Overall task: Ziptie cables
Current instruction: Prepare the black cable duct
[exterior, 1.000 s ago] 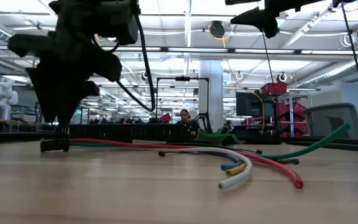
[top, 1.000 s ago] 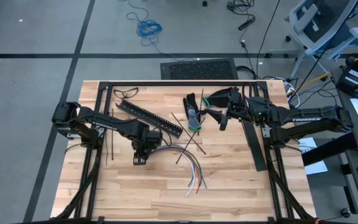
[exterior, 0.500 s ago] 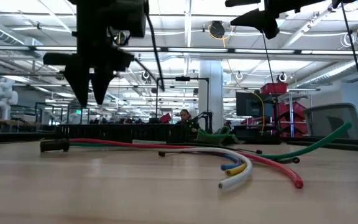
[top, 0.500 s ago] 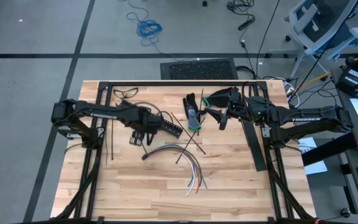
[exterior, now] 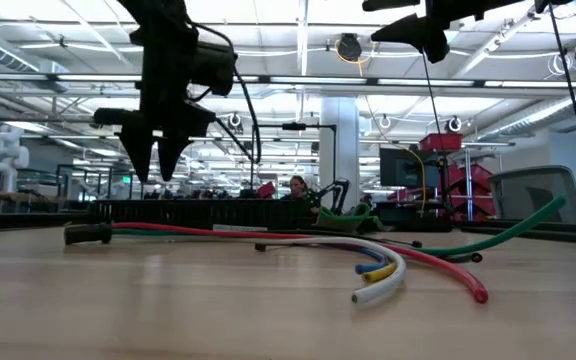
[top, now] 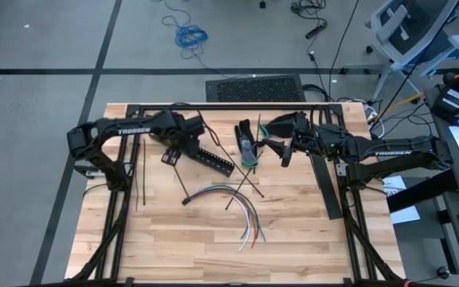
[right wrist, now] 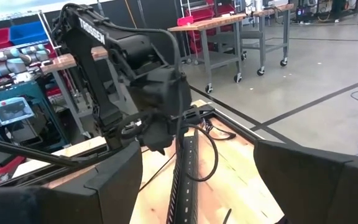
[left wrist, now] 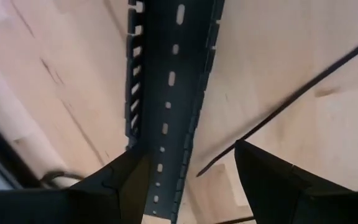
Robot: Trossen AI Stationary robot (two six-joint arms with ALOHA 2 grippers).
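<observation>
Plastic-sheathed and thin, the cables [top: 233, 203] are judged light, limp and slightly slippery; they should bend under their own weight when lifted at one point. The best hold is judged to be near the gathered end [top: 188, 199], where the strands lie together, not at the fanned tips [top: 251, 233], which would slip out singly. The zipties [top: 244, 185] are judged light and springy (hard to pinch off a flat surface), so a hold across the middle of one strip suits best.

The cables lie in a loose arc at the centre of the wooden surface [top: 174, 239], strands in white, red, green, orange and blue, packed at the left end and spreading toward the front. The low view shows their blunt ends [exterior: 380, 285] resting on the wood. Two dark zipties lie crossed just beyond the bundle; another strip [top: 143, 171] lies near the left frame.

The left gripper [top: 170, 155] hangs above the far-left part of the surface, over the black slotted rail [top: 205, 157], well apart from the cables; its fingers [left wrist: 272, 180] stand partly open and hold nothing. The right gripper [top: 281, 147] waits at the far right, fingers [right wrist: 316, 180] spread wide and empty.
</observation>
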